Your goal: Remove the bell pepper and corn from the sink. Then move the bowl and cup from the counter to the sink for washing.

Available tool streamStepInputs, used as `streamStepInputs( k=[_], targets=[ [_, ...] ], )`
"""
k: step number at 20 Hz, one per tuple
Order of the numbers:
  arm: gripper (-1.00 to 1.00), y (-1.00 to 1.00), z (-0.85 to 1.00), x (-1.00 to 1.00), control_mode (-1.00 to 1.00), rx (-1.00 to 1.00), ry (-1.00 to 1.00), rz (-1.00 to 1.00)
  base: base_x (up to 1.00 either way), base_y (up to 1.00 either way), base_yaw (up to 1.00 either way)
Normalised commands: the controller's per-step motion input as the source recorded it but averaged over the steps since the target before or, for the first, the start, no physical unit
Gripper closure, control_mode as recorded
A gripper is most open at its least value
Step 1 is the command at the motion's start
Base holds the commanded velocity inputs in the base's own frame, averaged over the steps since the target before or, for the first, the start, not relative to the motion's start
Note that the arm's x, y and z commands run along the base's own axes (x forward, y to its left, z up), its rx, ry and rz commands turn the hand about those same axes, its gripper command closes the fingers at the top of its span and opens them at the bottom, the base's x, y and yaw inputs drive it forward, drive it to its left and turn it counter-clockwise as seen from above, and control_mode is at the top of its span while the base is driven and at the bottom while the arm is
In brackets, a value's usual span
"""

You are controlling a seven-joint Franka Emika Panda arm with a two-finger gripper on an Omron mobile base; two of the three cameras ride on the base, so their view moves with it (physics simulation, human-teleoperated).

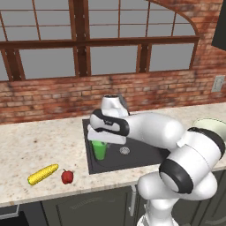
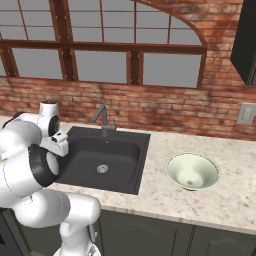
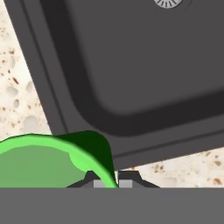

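My gripper (image 1: 99, 142) is shut on the rim of the bright green cup (image 1: 99, 151), which hangs upright over the left part of the dark sink (image 1: 137, 158). In the hand view the cup (image 3: 39, 164) fills the lower left, and its rim is pinched between the fingertips (image 3: 127, 181) of the gripper (image 3: 110, 181). The yellow corn (image 1: 43, 174) and the red bell pepper (image 1: 67, 176) lie on the counter (image 1: 39, 141) left of the sink. The pale bowl (image 2: 192, 171) stands on the counter right of the sink (image 2: 85, 150).
A grey faucet (image 2: 102, 119) rises at the sink's back edge, and a round drain (image 2: 102, 169) lies in its floor. A brick wall with windows runs behind the counter. Dark cabinets stand below the counter's front edge.
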Motion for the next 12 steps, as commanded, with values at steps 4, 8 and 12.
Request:
streamStepInputs(
  k=[4,8,12],
  targets=[
    [1.0,-0.21,0.0,0.0,-1.0,0.05,0.0,-0.03,0.0,0.0,0.0],
    [1.0,-0.2,0.0,0.04,-1.0,0.0,0.0,0.0,0.0,0.0,0.0],
    [1.0,-0.15,0.0,0.1,-1.0,0.0,0.0,-0.01,0.0,0.0,0.0]
  ],
)
